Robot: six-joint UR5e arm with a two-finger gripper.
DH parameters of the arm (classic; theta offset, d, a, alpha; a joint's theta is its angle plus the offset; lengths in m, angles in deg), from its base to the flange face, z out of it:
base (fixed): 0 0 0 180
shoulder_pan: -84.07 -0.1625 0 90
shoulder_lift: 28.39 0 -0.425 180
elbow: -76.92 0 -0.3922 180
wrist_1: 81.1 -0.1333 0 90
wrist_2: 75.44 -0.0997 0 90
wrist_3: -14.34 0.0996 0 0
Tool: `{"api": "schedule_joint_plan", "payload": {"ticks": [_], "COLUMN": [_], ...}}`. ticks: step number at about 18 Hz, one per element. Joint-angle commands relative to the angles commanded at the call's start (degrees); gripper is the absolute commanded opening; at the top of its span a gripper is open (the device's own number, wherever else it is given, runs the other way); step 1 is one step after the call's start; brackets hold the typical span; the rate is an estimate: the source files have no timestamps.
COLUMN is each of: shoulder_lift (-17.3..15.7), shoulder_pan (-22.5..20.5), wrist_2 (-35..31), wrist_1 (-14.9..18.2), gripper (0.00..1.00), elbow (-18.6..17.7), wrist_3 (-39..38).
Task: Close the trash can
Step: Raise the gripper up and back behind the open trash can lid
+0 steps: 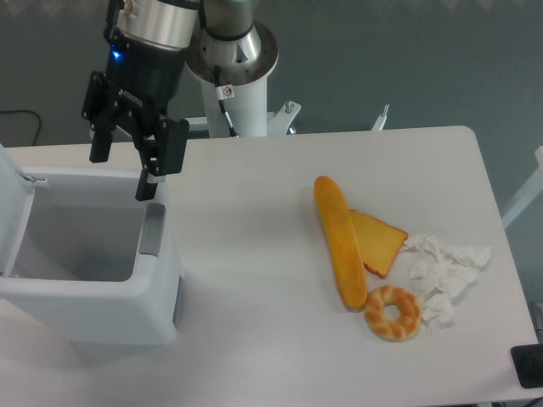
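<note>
The trash can (93, 301) is a white boxy bin at the left of the table, standing open with grey inner walls showing. Its white lid (13, 208) stands upright at the far left edge. A grey latch (153, 229) sits on its right rim. My gripper (121, 174) hangs open above the bin's back rim, nothing between its black fingers (146, 186).
A long bread loaf (339, 242), a toast slice (382, 240), a ring-shaped pastry (393, 312) and crumpled white tissue (445, 275) lie on the right half of the table (254, 280). The arm's white base (242, 102) stands behind the table.
</note>
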Motion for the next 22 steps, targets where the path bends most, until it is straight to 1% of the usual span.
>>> {"api": "schedule_joint_plan", "payload": {"ticks": [1,4,8,11,13,19,22], "shoulder_lift": [0.0,-0.09,-0.17,-0.44,-0.44,-0.53,-0.35], "shoulder_pan": [-0.18,-0.35,-0.27,0.09,0.17,0.44,1.58], "wrist_2": [0.0,0.0,0.17,0.35,0.44,1.14,2.19], "wrist_1": [0.0,0.0,0.0,0.09,0.0,0.0,0.0], "gripper": [1.0,1.0,1.0,1.0,1.0,1.0,1.0], "elbow": [0.0,0.0,0.0,0.0,0.0,-0.09,-0.18], "wrist_3": [-0.18,-4.03,-5.7,-12.81,-15.9,-16.44,-16.61]}}
